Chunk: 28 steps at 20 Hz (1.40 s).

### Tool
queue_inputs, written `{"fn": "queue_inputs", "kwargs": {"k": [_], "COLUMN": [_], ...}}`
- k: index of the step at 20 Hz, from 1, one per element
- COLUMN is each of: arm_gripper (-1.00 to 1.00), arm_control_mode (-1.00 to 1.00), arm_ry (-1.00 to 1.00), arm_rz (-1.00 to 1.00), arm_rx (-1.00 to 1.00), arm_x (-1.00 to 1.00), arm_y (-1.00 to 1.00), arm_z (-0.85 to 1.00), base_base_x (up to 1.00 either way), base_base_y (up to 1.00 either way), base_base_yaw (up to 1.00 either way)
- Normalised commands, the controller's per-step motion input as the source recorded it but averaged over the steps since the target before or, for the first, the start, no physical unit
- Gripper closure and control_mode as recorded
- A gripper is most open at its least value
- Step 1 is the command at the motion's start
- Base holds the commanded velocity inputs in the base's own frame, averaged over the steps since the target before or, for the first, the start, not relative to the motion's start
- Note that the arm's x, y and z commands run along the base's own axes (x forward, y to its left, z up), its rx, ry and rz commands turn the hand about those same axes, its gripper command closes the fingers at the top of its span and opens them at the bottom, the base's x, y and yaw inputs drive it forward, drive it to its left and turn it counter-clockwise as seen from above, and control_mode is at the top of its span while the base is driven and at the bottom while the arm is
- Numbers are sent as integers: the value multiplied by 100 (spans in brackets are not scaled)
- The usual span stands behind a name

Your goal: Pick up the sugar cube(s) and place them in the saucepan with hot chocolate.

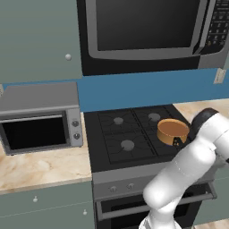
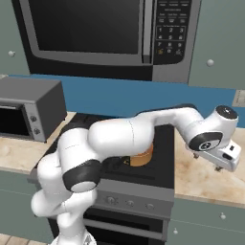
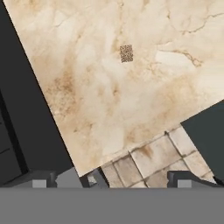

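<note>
A small speckled brown sugar cube (image 3: pixel 126 53) lies on the beige marble counter (image 3: pixel 109 100) in the hand view, well ahead of my fingertips. My gripper (image 3: pixel 113 183) is open above the counter with nothing between its fingers. From the right base view, the gripper (image 2: pixel 210 162) hangs over the counter just right of the stove. The saucepan with hot chocolate (image 1: pixel 172 129), orange-copper with a flat brown top, sits on the stove's front right burner. My arm covers part of the saucepan (image 2: pixel 143 157) in the right base view.
The black stove (image 1: pixel 127 136) lies left of the gripper, and its dark side (image 3: pixel 22 109) borders the counter. A toaster oven (image 1: pixel 38 127) stands on the left counter and a microwave (image 1: pixel 147 27) hangs above. The counter's front edge drops to a tiled floor (image 3: pixel 148 162).
</note>
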Motion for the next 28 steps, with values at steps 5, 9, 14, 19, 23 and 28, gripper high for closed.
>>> {"fn": "queue_inputs", "kwargs": {"k": [5,9,14,19,23,28], "arm_gripper": [-100,-100,-100,-100,-100,-100], "arm_control_mode": [-100,-100,-100,-100,-100,-100], "arm_ry": [0,4,4,1,1,1], "arm_rz": [-7,-4,0,0,0,0], "arm_rx": [-3,-1,0,0,0,0], "arm_x": [17,33,35,24,19,19], "arm_y": [-46,-21,-13,0,0,-6], "arm_z": [-55,-23,-4,-4,-24,-42], "base_base_x": [0,0,0,0,0,0], "base_base_y": [0,0,0,0,0,0], "base_base_yaw": [0,0,0,0,0,0]}}
